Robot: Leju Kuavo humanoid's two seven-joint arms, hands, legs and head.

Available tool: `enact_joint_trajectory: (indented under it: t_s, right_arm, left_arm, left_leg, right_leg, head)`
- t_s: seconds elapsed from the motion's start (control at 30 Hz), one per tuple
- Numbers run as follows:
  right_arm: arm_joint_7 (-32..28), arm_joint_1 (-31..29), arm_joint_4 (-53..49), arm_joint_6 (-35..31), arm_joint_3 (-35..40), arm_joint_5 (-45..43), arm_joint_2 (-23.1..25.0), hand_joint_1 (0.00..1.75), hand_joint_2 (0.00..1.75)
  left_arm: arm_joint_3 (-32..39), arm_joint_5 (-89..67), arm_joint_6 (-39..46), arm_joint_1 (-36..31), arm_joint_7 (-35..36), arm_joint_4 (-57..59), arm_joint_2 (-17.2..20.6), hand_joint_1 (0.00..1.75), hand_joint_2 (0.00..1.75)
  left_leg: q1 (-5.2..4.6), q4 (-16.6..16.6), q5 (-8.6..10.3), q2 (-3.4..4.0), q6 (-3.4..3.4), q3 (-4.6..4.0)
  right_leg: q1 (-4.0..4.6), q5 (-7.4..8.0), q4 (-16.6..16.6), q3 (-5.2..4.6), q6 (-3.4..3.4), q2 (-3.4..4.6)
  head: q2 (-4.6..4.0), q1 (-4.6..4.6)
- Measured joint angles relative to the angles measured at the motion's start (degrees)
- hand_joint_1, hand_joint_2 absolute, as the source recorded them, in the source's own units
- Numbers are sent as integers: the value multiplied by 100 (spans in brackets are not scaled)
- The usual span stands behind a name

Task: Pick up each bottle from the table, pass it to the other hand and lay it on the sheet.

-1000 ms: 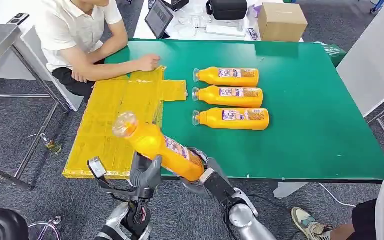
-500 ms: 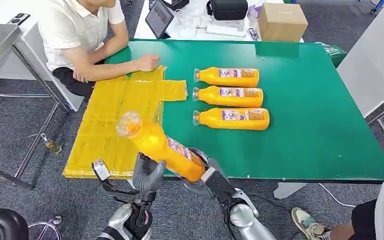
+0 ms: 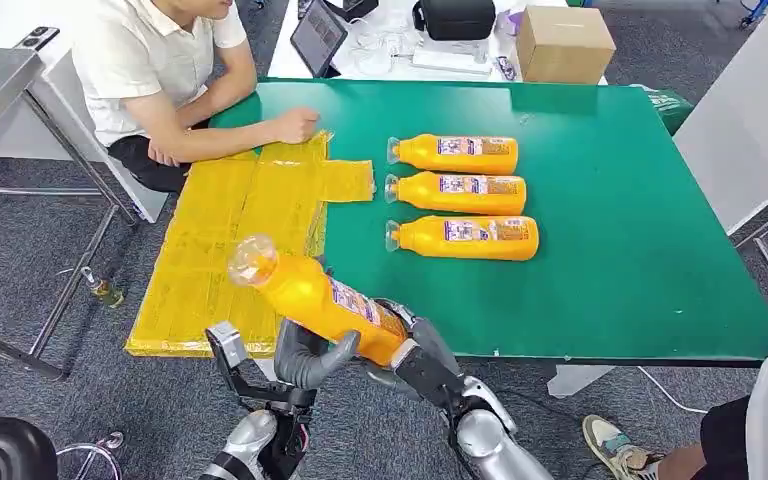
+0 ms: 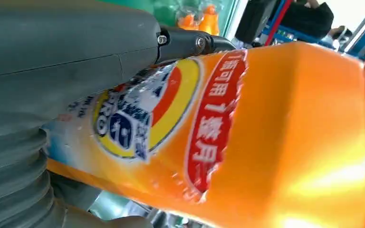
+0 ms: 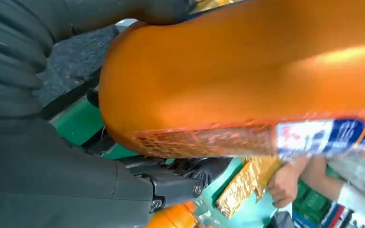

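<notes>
An orange juice bottle hangs tilted over the near edge of the green table, its clear cap pointing towards the yellow sheet. My right hand grips its base. My left hand reaches with open fingers to the bottle's middle from below. In the left wrist view the grey thumb lies against the bottle's label. The right wrist view shows the bottle's base close against the hand. Three more orange bottles lie side by side on the table.
A person sits at the far left of the table, one hand resting on the sheet's far corner. A cardboard box and a tablet stand on a white table behind. Another person's shoe is at the lower right.
My left hand has turned, its fingers still open under the bottle's middle. The bottle has tipped lower, its cap sinking a little towards the sheet.
</notes>
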Motion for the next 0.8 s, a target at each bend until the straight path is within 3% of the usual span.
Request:
enact_joint_trajectory:
  t_s: [0.03, 0.07, 0.1, 0.13, 0.3, 0.4, 0.43, 0.47, 0.8]
  right_arm:
    - [4, -7, -4, 2, 29, 51, -20, 166, 175]
    - [13, -16, -9, 2, 70, 125, -46, 164, 175]
    - [15, -26, -9, 2, 92, 180, -75, 159, 175]
    - [15, -40, -9, 4, 123, 232, -105, 162, 175]
    - [55, -96, 17, 22, 236, 302, -166, 161, 175]
    - [63, -124, 68, 24, 291, 300, -166, 150, 175]
    - [63, -137, 81, 28, 300, 300, -166, 131, 175]
    - [61, -145, 88, 37, 304, 300, -166, 3, 175]
    - [-297, -131, 127, -9, 372, 175, -33, 0, 175]
  left_arm:
    - [-9, 15, -53, -14, 51, 16, 0, 0, 175]
    - [-11, 79, -166, -27, 129, 40, 0, 47, 175]
    - [-4, 153, -276, -39, 189, 70, 2, 148, 175]
    - [7, 214, -388, -53, 232, 103, 7, 175, 175]
    - [100, 439, -654, -114, 297, 245, 13, 175, 175]
    - [168, 509, -726, -112, 322, 252, 13, 175, 175]
    - [188, 541, -754, -111, 332, 252, 13, 175, 175]
    - [212, 606, -807, -110, 346, 252, 13, 175, 175]
    - [540, 2007, -2302, -2, 872, 140, 42, 175, 175]
  left_leg:
    - [0, 0, 0, 0, 0, 0]
    - [0, 0, 0, 0, 0, 0]
    - [0, 0, 0, 0, 0, 0]
    - [0, 0, 0, 1, 0, 0]
    - [1, 0, 0, 2, 0, 2]
    - [1, 0, 0, 2, 0, 1]
    - [1, 0, 0, 2, 0, 1]
    - [1, 0, 0, 2, 0, 1]
    - [1, 0, 0, 12, 0, 4]
  right_leg:
    - [0, 0, 0, 0, 0, 0]
    - [0, 0, 0, 0, 0, 0]
    - [0, 0, 0, 0, 0, 0]
    - [0, 0, 0, 0, 0, 0]
    - [1, 0, 0, 0, 0, 1]
    - [1, 0, 0, -1, 0, 1]
    - [1, 0, 0, -1, 0, 1]
    - [1, 0, 0, -1, 0, 1]
    - [1, 0, 0, -3, 0, 4]
  head:
    - [0, 2]
    - [0, -2]
    - [0, -2]
    - [0, 0]
    - [0, 0]
    - [0, -2]
    - [0, 0]
    - [0, -2]
    - [0, -4]
